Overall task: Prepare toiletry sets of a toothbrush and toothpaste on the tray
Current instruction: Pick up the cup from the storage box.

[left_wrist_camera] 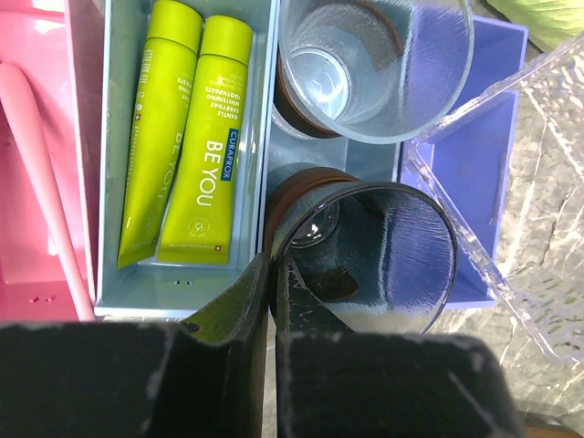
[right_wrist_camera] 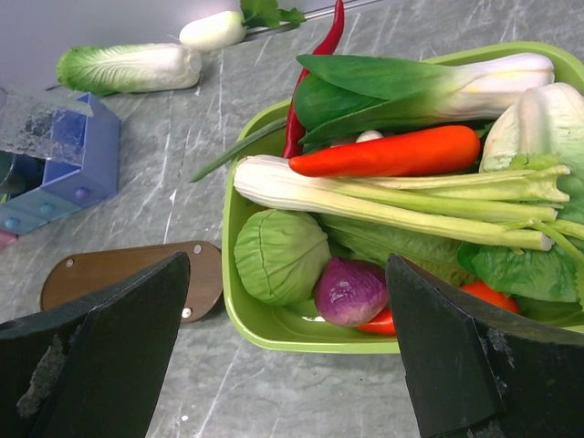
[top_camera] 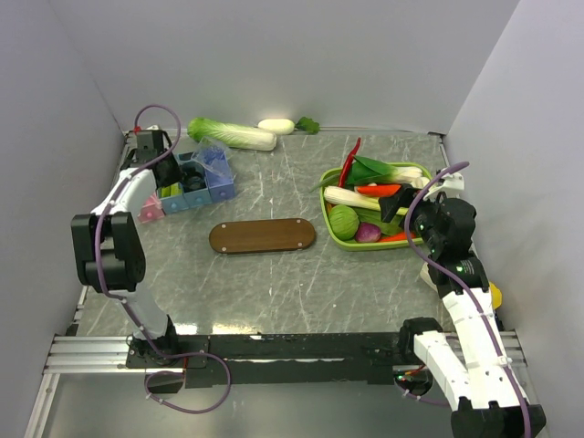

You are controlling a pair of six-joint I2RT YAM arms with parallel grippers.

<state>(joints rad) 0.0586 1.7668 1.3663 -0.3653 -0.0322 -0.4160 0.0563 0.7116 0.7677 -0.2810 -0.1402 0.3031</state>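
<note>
The dark wooden tray (top_camera: 262, 235) lies bare in the middle of the table, and its end shows in the right wrist view (right_wrist_camera: 109, 274). Two light-green toothpaste tubes (left_wrist_camera: 208, 146) lie side by side in a pale compartment of the blue box (top_camera: 196, 182). My left gripper (left_wrist_camera: 271, 274) hangs over that box, shut on the rim of the nearer dark see-through tumbler (left_wrist_camera: 365, 255), one finger inside and one outside. A second tumbler (left_wrist_camera: 374, 64) stands behind it. A toothbrush is in view. My right gripper (right_wrist_camera: 287, 265) is open and holds nothing, above the green basket.
The lime-green basket (top_camera: 339, 239) at the right holds vegetables. A cabbage (top_camera: 233, 134) and a white vegetable (top_camera: 276, 126) lie at the back wall. A clear plastic lid (left_wrist_camera: 511, 182) leans at the box's right side. A pink toothbrush (left_wrist_camera: 36, 164) lies in a pink compartment.
</note>
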